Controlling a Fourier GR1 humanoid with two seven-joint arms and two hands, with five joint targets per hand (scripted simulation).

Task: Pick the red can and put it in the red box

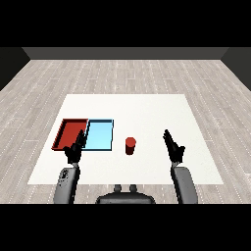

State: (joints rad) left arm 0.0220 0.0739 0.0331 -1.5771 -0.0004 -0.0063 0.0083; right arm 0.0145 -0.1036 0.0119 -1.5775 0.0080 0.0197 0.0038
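Observation:
A small red can (130,145) stands upright on the white table (147,110), just right of the light blue tray. The red tray (67,130) lies at the left, side by side with the light blue tray (99,136). My right hand (173,147) hovers to the right of the can, well apart from it, fingers straight and open. My left hand (75,150) is over the near edge of the red tray, open too, holding nothing.
Both trays hold nothing. The table's white surface extends behind and to the right of the can. A wooden floor (122,73) surrounds the table.

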